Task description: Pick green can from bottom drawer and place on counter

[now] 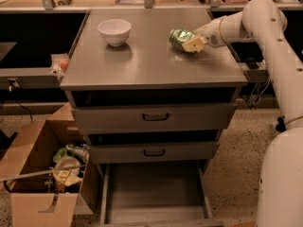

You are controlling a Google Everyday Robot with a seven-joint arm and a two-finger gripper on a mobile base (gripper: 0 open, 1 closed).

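My pincer (192, 43) is over the bench (142, 67), out toward 2 o'clock on the top. It's opening to let go of the can (177, 37), at the end that faces 3 o'clock. The can lies tipped on its side, low over the metal or just touching it; I can't tell which. The drawer (152, 193) down at 6 o'clock hangs open w/ a bare floor, so the pick looks done and only the rest of the let-go is left, imo.

Risks from here:
- Can is on its side, not upright. As I open it may roll, and the bench edge at 3 o'clock is close. A roll that way drops it off the side.
- If the can isn't fully down when I open, it falls a bit, bounces and rolls. Same result.
- It looks crinkled and thin. Squeezing again or pressing down into the bench could crush it more.
- Pulling back before the grip is fully off could drag the can toward 3 o'clock w/ me.
- Bowl (114, 30) sits well apart at 9 o'clock of the can, so low risk unless the can rolls that way.
- Box (35, 174) on the floor at 8 o'clock is no factor.
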